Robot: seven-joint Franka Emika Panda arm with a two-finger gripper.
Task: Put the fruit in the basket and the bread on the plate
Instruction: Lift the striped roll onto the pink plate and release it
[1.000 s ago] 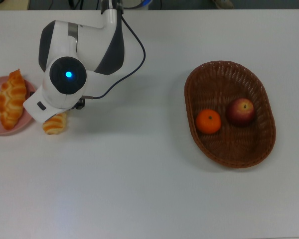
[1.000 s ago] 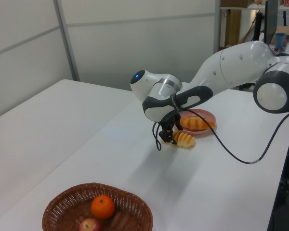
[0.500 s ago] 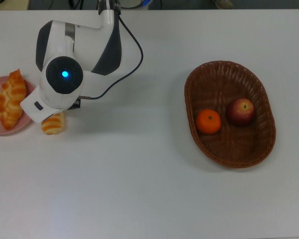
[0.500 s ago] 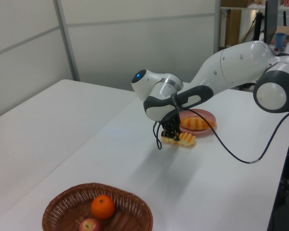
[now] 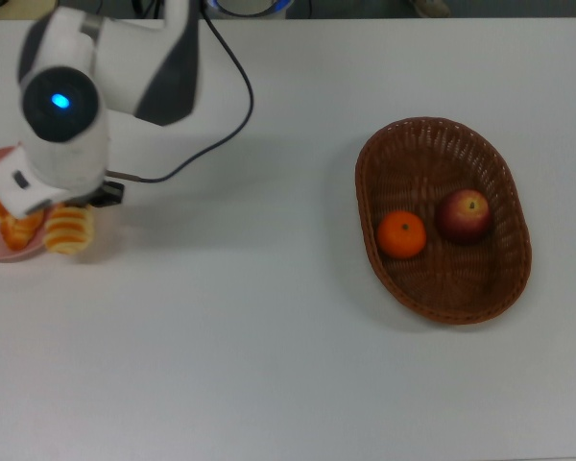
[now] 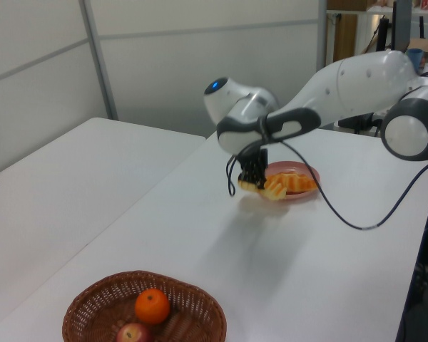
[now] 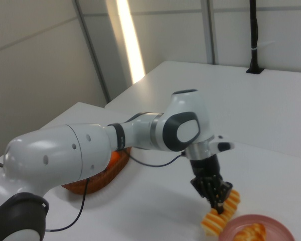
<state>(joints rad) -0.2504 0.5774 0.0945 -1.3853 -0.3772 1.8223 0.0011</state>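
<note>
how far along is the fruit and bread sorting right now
Done: the apple and mandarin sit in the basket, and the croissant lies on the pink plate. In hand: the claw holds the ridged loaf lifted beside the plate. Left: setting it down there.

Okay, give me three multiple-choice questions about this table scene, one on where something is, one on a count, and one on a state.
1. Where is the orange mandarin?
A. on the pink plate
B. in the wicker basket
C. on the bare table

2. How many fruits lie in the basket?
A. one
B. two
C. three

3. What is the ridged loaf's state?
A. held in the pincer, off the table
B. lying in the basket
C. flat on the plate's middle

Answers:
1 B: the mandarin sits inside the basket.
2 B: only the mandarin and the red apple are in it.
3 A: the pincer grips the ridged loaf, casting a shadow below, beside the plate that holds the other pastry.
</note>
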